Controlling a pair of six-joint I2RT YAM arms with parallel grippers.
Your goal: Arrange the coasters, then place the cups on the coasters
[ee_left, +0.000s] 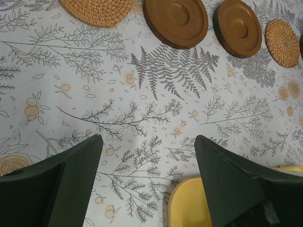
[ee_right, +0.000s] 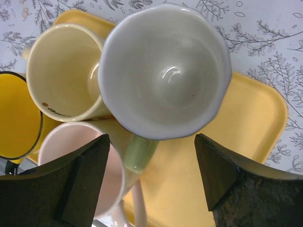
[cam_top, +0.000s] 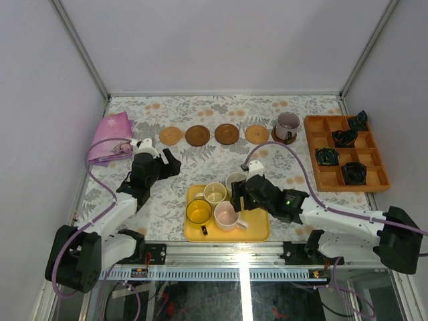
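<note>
**A:** Where is the pale green glazed mug (ee_right: 164, 71)?

**B:** On the flat yellow tray (ee_right: 255, 118), crowded against the cream mug (ee_right: 61, 71). It sits just ahead of the right hand (ee_right: 152, 137), whose fingers are spread wide with nothing between them.

**A:** How will it handle?

**B:** Probably rigid, slick ceramic that could chip against its neighbours. I'd pinch the wall across the rim, away from the other mugs.

**A:** What does the overhead view add?

**B:** The row of thin round coasters (cam_top: 227, 134) along the far side. The purple-grey mug (cam_top: 288, 123) sits on the rightmost one and four are bare. The left wrist view shows the left hand (ee_left: 147, 139) gaping and empty over the patterned desk (ee_left: 142, 94).
</note>
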